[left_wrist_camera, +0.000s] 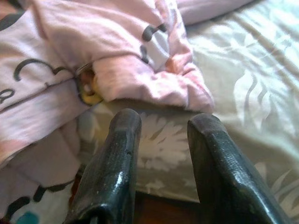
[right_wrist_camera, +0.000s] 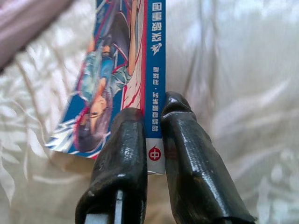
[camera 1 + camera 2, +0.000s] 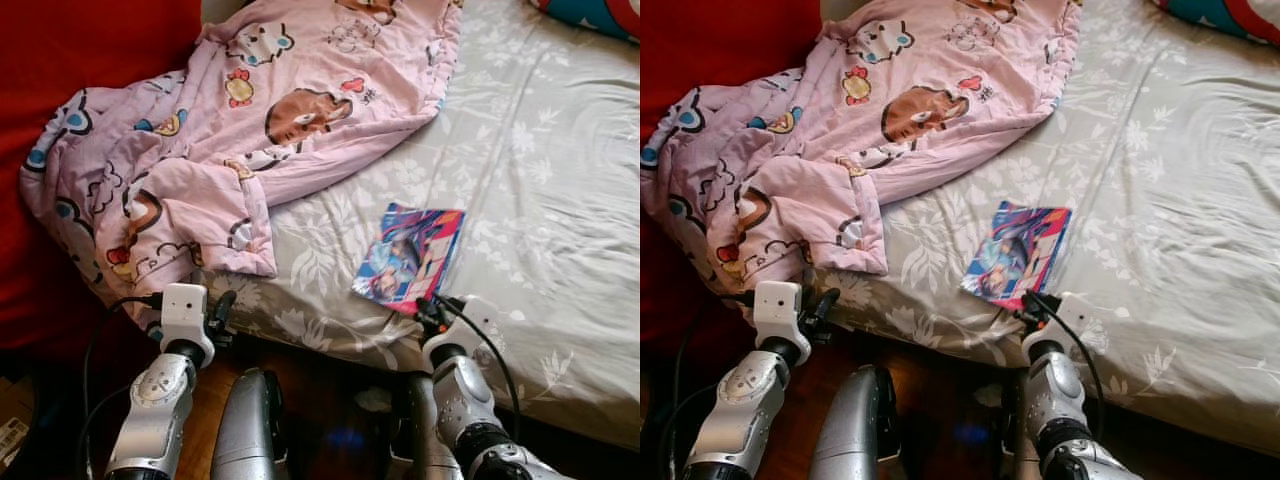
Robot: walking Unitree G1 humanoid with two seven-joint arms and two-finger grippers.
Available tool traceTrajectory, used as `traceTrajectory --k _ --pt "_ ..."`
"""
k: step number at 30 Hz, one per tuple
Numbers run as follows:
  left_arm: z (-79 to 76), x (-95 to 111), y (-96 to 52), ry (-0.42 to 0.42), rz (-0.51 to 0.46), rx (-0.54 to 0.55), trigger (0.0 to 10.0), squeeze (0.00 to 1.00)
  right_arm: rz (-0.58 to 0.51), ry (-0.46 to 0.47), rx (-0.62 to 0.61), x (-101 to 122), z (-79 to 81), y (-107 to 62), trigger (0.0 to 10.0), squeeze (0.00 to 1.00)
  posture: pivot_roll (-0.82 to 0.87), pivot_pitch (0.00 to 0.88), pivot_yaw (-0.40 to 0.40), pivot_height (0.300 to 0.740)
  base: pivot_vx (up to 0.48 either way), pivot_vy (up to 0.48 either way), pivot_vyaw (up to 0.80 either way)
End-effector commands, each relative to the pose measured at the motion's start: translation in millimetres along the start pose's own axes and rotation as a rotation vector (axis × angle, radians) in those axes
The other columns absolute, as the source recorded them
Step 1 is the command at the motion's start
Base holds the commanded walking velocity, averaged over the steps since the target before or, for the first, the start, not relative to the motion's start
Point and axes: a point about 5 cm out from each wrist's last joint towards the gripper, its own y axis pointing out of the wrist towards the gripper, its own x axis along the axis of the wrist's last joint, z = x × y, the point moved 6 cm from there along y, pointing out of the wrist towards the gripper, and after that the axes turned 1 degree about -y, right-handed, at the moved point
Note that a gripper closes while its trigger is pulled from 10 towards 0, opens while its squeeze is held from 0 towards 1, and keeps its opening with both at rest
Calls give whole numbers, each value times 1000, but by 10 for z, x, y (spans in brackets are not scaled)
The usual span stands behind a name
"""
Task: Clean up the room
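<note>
Right wrist view: the right pincer (image 2: 152, 140) is nearly closed on the spine corner of the one comic book (image 3: 409, 256) held just above the bed (image 3: 560, 200) near its edge — thin, light, glossy, likely to flop. One pink blanket (image 3: 200, 150), soft and bulky; the left pincer (image 1: 161, 154) hangs open, empty, just below its hem.

We are looking down at a home bedroom: a bed (image 3: 560, 200) in floral grey sheets, a pink cartoon-print blanket (image 3: 250, 120) rumpled across it.
</note>
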Motion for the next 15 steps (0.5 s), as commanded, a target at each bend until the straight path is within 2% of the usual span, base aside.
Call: traceTrajectory --k 1,7,12,13,14,15 --pt "25 -88 -22 6 21 16 10000 0 -30 -37 14 20 22 -30 0 0 58 166 32 587 0 0 0" --pt "4 -88 34 -3 11 20 10000 0 -87 -121 64 117 148 -30 0 0 35 148 20 587 0 0 0" --pt "28 -105 70 -18 2 40 10000 0 -123 -180 69 190 179 -39 0 0 12 127 3 587 0 0 0" --pt "42 -121 65 -22 4 45 10000 0 -113 -191 75 173 189 -40 3961 0 -4 120 -3 587 0 0 0" --pt "51 -132 61 -25 6 48 10000 0 -104 -199 80 159 196 -42 3961 0 -4 120 -3 587 0 0 0" --pt "69 -175 42 -26 14 54 10000 0 -101 -237 116 148 256 -56 10000 0 -22 113 -7 587 0 0 0"
